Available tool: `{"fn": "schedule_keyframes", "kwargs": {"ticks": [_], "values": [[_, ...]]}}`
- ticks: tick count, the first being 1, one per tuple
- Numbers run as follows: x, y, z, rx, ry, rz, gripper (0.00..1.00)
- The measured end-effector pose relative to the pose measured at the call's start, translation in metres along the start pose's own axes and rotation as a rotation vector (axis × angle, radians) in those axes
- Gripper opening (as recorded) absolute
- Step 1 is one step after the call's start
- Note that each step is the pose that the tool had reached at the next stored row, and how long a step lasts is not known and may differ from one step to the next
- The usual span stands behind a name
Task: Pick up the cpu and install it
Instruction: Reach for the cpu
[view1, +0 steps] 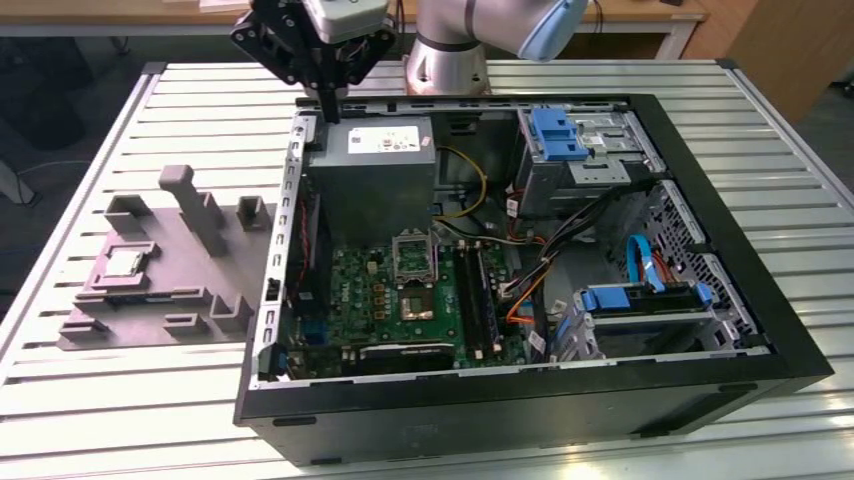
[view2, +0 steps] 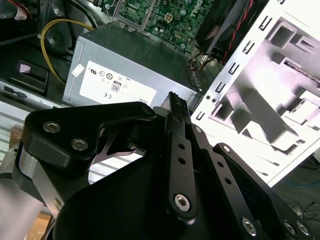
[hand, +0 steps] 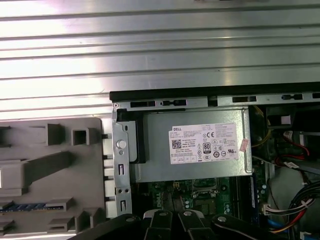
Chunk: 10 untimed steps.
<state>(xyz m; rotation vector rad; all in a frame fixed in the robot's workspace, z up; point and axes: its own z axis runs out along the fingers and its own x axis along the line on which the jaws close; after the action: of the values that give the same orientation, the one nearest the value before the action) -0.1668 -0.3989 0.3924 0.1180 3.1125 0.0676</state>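
**Inspector:** What is counted on the bench?

**Recorder:** One arm with one gripper is recorded. One open computer case is laid on its side on one slatted table. Inside the case, one grey power supply box with a white label, one green motherboard and one metal-framed socket are counted, along with two blue brackets. One grey fixture tray is set just beside the case, at the exterior view's left. One cpu is counted.

**Inspector:** How are the jaws found?

**Recorder:** They are found pressed together, tip against tip, in the exterior view and in the second wrist view, where the gripper is seen above the power supply box. Nothing is pinched between them, and no contact with any part is observed. The gripper is held over the far corner of the case, above the wall that runs beside the power supply box.

**Inspector:** Where is the cpu placed relative to the jaws?

**Recorder:** It is seated flat in a square recess of the fixture tray, metal top upward, outside the case. It is well apart from the jaws, toward the exterior view's left. The power supply box is the part nearest the tips. The socket is located further inside the case, beyond that box.
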Motion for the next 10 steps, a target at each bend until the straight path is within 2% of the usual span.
{"fn": "schedule_keyframes", "kwargs": {"ticks": [10], "values": [[0.0034, -0.0002, 0.0002, -0.0001, -0.0001, 0.000, 0.11]]}}
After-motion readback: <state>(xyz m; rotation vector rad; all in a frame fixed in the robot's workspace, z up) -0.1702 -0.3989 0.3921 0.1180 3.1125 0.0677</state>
